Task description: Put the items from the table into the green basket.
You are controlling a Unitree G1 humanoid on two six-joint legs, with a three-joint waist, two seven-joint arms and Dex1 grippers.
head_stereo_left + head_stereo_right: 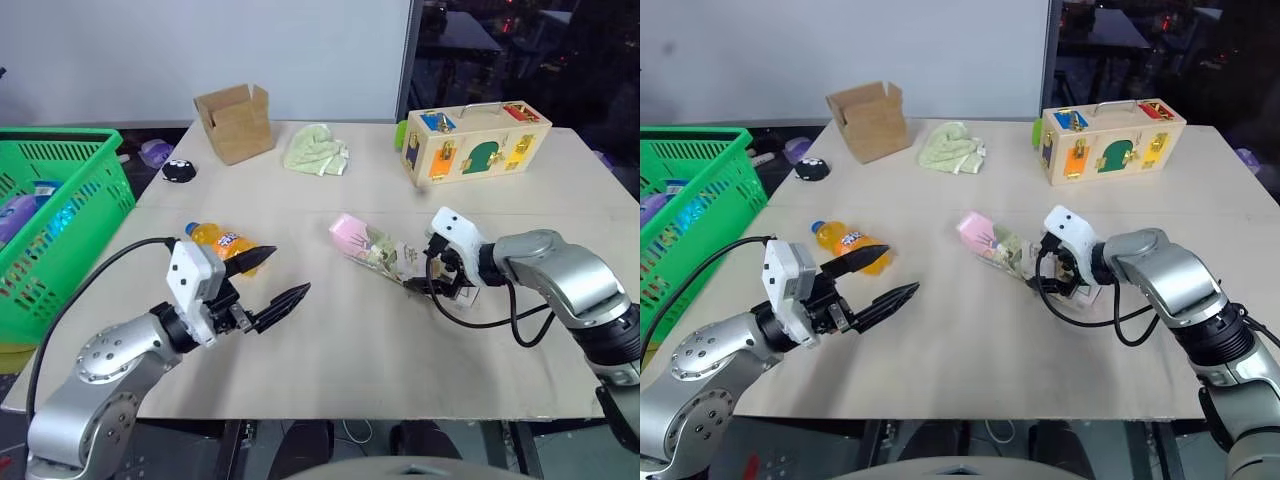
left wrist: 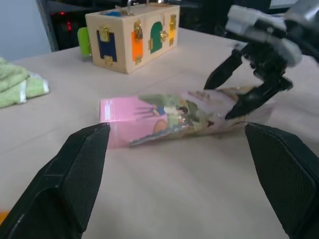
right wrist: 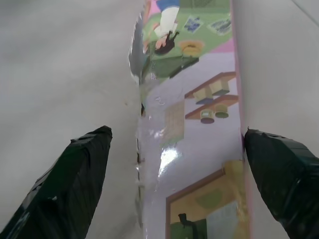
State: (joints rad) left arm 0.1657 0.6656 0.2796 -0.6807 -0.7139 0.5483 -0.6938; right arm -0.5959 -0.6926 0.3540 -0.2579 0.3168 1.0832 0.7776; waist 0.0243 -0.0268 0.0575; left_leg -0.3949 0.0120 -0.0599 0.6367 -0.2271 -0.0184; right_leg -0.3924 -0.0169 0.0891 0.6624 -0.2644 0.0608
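Carton (image 1: 375,248) lies flat mid-table (image 1: 350,350), its near end between the wide-spread fingers of the right gripper (image 1: 440,285), not clamped. Left gripper (image 1: 275,280) hovers with fingers wide, empty, just beside the bottle (image 1: 218,240). Basket (image 1: 60,220) stands off the table's left edge.

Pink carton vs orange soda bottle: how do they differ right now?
The pink carton is long and flat with printed pictures; the orange soda bottle is small and rounded. The carton lies near the table's middle with the open right gripper straddling its near end; the bottle lies further left, just beyond the open left gripper, which is not around it. Both lie on their sides on the table, outside the green basket.
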